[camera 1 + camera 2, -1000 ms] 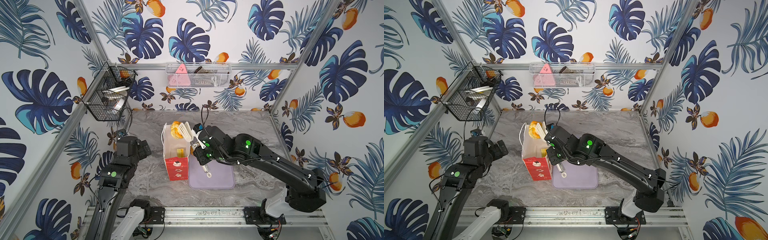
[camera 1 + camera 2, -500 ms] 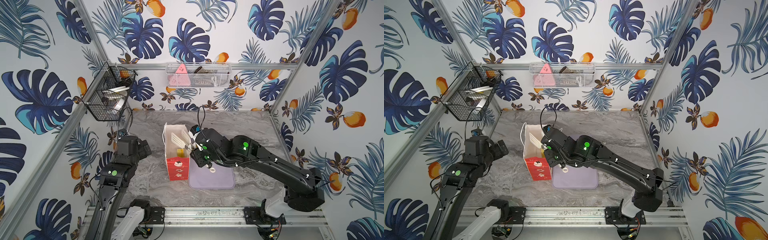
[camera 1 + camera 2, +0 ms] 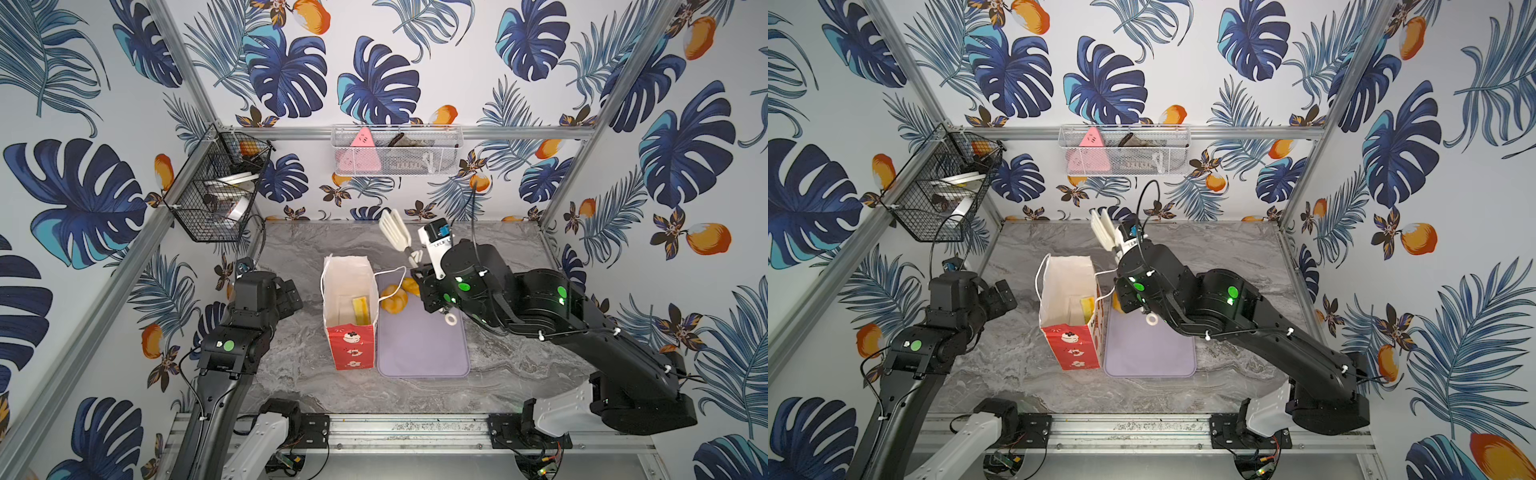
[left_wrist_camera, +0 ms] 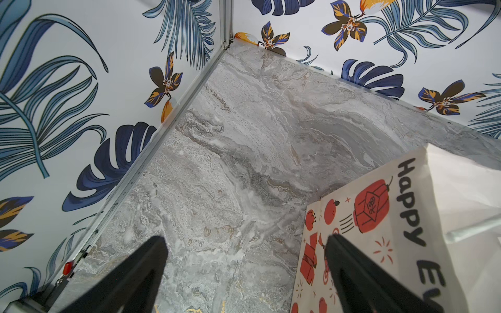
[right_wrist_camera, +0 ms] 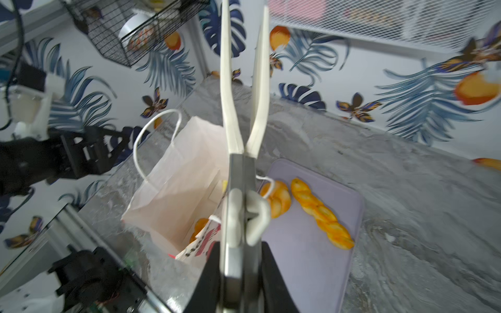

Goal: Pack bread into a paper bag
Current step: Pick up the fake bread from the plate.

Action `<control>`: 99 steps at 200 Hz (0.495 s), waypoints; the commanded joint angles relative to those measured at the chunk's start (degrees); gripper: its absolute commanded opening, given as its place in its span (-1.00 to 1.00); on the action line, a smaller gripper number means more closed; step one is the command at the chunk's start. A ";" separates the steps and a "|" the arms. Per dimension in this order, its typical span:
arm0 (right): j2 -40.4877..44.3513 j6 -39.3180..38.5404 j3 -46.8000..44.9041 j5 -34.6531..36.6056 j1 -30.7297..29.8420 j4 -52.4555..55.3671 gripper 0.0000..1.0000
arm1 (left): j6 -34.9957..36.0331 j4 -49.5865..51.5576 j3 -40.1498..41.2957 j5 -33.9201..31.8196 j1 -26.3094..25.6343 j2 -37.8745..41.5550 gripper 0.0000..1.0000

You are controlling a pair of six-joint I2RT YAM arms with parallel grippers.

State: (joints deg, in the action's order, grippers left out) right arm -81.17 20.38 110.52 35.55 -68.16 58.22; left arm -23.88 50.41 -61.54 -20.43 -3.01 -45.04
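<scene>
**Change since earlier frame:** tongs (image 3: 397,235), previously carrying a round bun (image 5: 200,226) above the bag mouth, had lifted clear and were empty. The bun lay inside the bag.

**Bench** (image 3: 299,374): grey marble top.

**Tray** (image 3: 419,353): flat, lilac, mid-bench, with its long edge just beside the bag.

**Paper bag** (image 3: 351,345): upright and open at mid-bench, left of the tray. One cord handle drooped over the tray's back corner.

**Twisted loaf** (image 5: 321,214): unpacked, lying along the tray's back edge.

**Knotted bun** (image 3: 394,300): unpacked, at the tray's back corner nearest the bag, with the cord handle lying across it.

**Wedge** (image 3: 360,309): pale yellow, packed, standing against the bag's inner wall.

**Tally:** two of the four pieces were in the bag and two remained on the tray, so the task was judged about half done.

**Right arm** (image 3: 582,324): reached from the front right corner towards mid-bench, with the wrist over the tray's back edge and turned upward. The right gripper (image 5: 240,252) was clamped tight on the tongs' metal handles. The blades pointed up towards the back edge, tips slightly apart, with nothing between them.

**Left arm** (image 3: 232,345): folded near the left edge, apart from the bag in both top views. The left gripper (image 4: 244,238) had its jaws spread wide and held nothing.
</scene>
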 commanded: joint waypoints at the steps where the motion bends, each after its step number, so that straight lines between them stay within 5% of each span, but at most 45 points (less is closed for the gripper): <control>1: 0.97 4.32 -1.86 13.88 1.91 4.47 -1.00 | 0.90 -0.82 -0.51 -0.76 0.10 0.20 0.98; 28: 2.64 9.88 -11.73 10.41 5.59 6.42 -1.00 | 0.77 -0.93 -0.32 -0.69 0.10 0.01 0.98; 69: 4.99 13.15 -28.71 -4.77 13.85 -0.42 -1.00 | 0.67 -1.15 -0.08 -0.03 0.10 -0.21 0.98; 99: 1.94 11.98 -34.20 -13.53 14.81 -3.90 -0.72 | 0.76 -1.28 -0.09 0.18 0.10 -0.36 0.98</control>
State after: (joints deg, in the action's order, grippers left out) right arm -77.41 31.88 78.85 31.55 -53.69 60.10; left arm -23.88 50.37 -61.52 -20.60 -3.01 -45.28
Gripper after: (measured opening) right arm 0.234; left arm 0.989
